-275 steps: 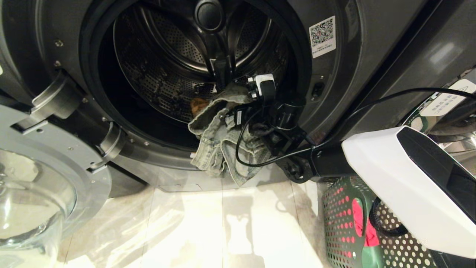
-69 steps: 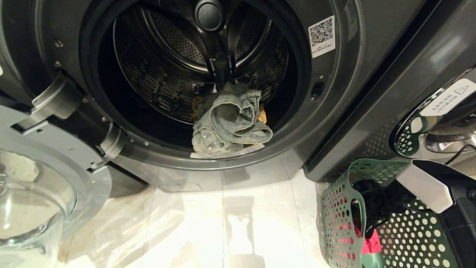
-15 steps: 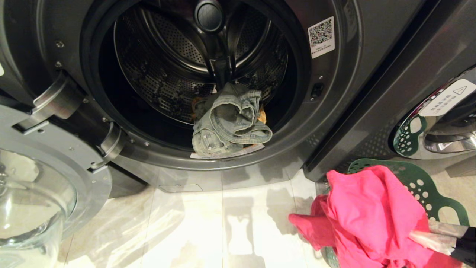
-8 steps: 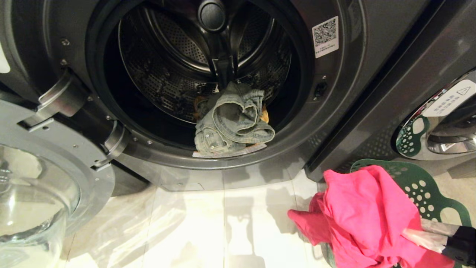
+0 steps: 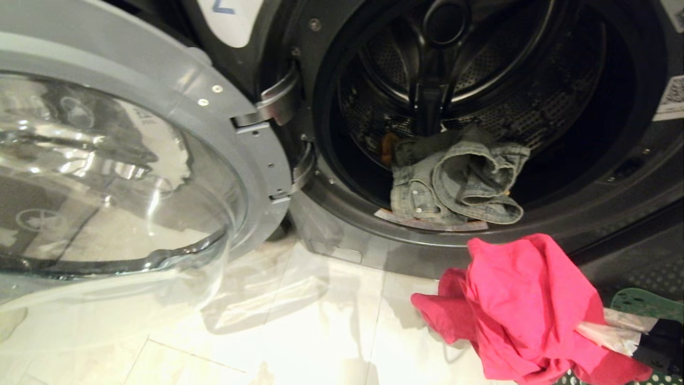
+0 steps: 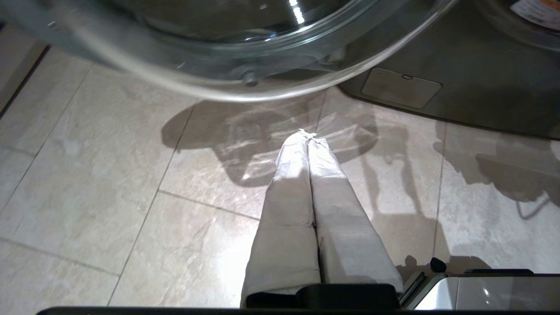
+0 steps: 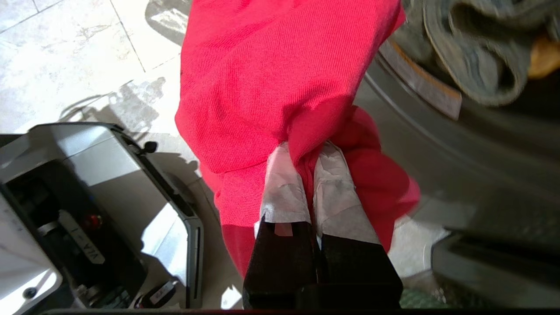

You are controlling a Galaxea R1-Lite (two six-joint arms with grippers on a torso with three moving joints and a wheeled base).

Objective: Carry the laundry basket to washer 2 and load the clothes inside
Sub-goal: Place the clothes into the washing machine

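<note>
Pink-red garment [image 5: 526, 305] dangles from my right gripper [image 7: 306, 157], whose taped fingers [image 7: 283, 192] are pinched tight on a fold near its bunched top. It hangs above the tiled floor [image 5: 267, 331], at about five o'clock from the open mouth of washer 2 [image 5: 470, 96] in the head view. Soft, light knit, it sags freely and will likely drape over any edge it meets, so a grip on the gathered bulk seems safest, lifted clear of the door rim. Inside the drum, the denim piece [image 5: 457, 179] sits at the front lip at six o'clock, a trace of yellow garment [image 5: 388, 147] behind it. The laundry basket [image 5: 649, 305] peeks in at the garment's three o'clock. The glass door [image 5: 123, 171] stands swung open at nine o'clock. My left gripper [image 6: 308, 140] hangs clenched and empty over the floor.
</note>
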